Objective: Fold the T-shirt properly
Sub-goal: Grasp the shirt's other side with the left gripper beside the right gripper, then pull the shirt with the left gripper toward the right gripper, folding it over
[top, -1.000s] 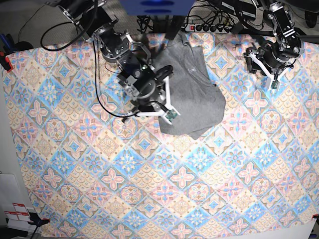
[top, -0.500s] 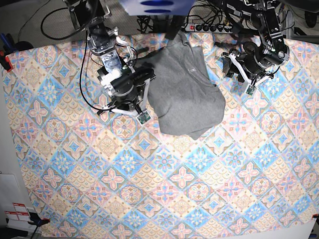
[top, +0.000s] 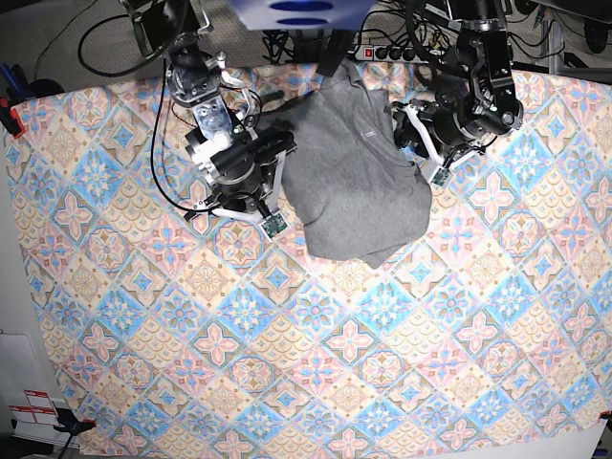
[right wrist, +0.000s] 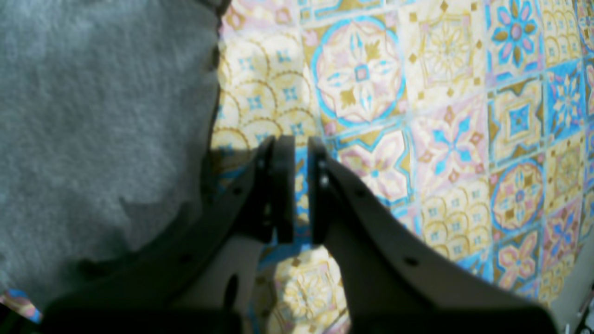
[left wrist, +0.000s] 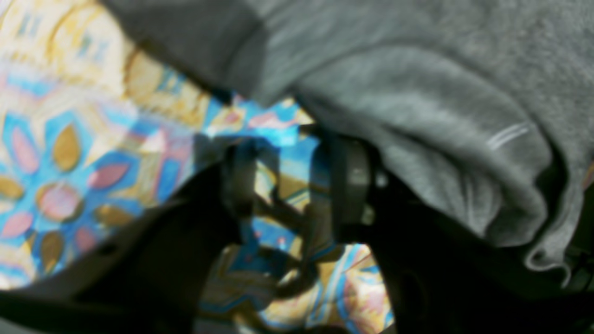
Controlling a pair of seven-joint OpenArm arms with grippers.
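Because the shirt (top: pixel 356 177) is soft, limp knit, lying rumpled on the cloth (top: pixel 287 382) between both arms, it is best pinched at a hem or sleeve edge. Beside it, the left gripper (left wrist: pixel 290 183) has moved in, jaws apart and empty; the right gripper (right wrist: pixel 297 185) sits clenched, empty.

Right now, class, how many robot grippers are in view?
2: the right gripper beside the shirt's left edge, the left gripper at its right edge.
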